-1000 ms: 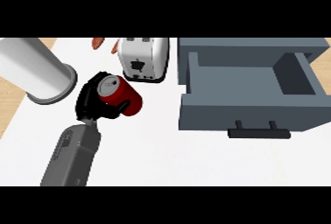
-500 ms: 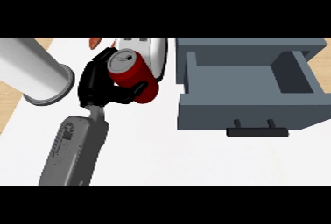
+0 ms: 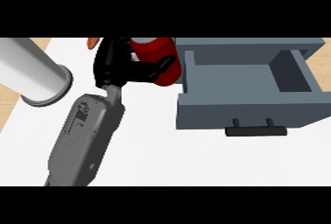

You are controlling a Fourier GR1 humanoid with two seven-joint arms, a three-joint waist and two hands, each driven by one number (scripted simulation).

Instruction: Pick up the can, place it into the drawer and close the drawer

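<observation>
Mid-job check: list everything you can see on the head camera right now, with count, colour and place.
can: one, red, upper middle, in the hand, just left of the drawer
drawer: one, grey, right side, pulled open, nothing visible inside
handle: one, black, on the drawer's front
cylinder: one, white-grey, left edge
orange object: one, mostly hidden, top edge behind the hand; cannot tell what it is
counter: one, white, under everything
forearm: one, grey, coming in from lower left
left robot hand: one, black, fingers curled round the can
right robot hand: not in view
</observation>
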